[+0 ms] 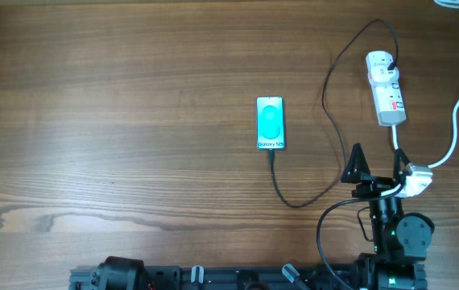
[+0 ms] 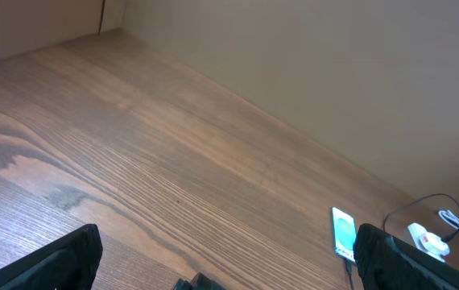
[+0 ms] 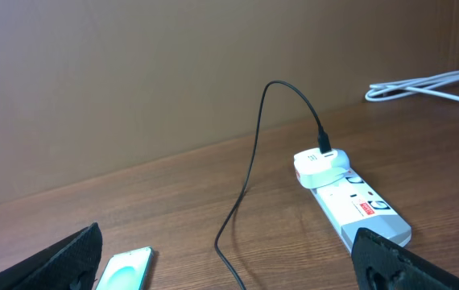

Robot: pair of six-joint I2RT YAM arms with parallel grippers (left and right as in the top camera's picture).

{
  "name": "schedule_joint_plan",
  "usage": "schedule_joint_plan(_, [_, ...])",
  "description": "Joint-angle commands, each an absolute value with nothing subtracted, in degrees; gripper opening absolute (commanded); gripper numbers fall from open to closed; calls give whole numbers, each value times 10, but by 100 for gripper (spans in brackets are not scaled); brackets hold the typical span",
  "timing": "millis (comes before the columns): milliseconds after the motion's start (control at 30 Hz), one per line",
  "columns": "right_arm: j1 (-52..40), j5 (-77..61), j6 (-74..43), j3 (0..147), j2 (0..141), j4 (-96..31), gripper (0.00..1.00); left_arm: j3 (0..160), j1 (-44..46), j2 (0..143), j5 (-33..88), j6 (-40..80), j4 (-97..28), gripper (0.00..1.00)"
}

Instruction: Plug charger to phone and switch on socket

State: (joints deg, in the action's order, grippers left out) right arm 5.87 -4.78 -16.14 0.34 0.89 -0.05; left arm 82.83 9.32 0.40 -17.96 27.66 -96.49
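The phone (image 1: 270, 123) lies flat mid-table with its cyan screen up; it also shows in the wrist views (image 2: 344, 233) (image 3: 123, 271). The charger's thin black cable (image 1: 327, 97) leaves the phone's bottom edge, loops toward me, then arcs back to a white adapter (image 3: 320, 164) seated in the socket (image 1: 388, 95), a white power strip at the right (image 3: 361, 209) (image 2: 427, 239). My right gripper (image 1: 378, 167) hovers just in front of the strip, open and empty (image 3: 229, 270). My left gripper (image 2: 229, 266) is raised high at the near left, open, holding nothing.
A thicker white cord (image 1: 458, 105) runs from the strip's near end out to the far right corner (image 3: 423, 83). Its near end lies beside my right gripper. A plain wall backs the table. Bare wood (image 1: 117, 121) stretches left of the phone.
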Motion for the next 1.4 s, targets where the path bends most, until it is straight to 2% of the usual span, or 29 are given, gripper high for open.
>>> schedule_joint_plan(0, [57,-38,-152,3,4,1,100,827,95,3,-173,279,-945,100])
schedule_joint_plan(167, [57,-38,-152,3,4,1,100,727,96,3,-163,272,-846,100])
schedule_joint_plan(533, [57,-38,-152,3,4,1,100,290,96,3,-150,271,-442,100])
schedule_joint_plan(700, [57,-38,-152,3,4,1,100,132,96,2,-73,144,-211,100])
schedule_joint_plan(833, [57,-38,-152,3,4,1,100,63,94,2,-60,121,-119,100])
schedule_joint_plan(1133, [57,-38,-152,3,4,1,100,20,23,2,2,-7,-79,100])
schedule_joint_plan(1367, [57,-38,-152,3,4,1,100,20,24,2,11,-11,-79,100])
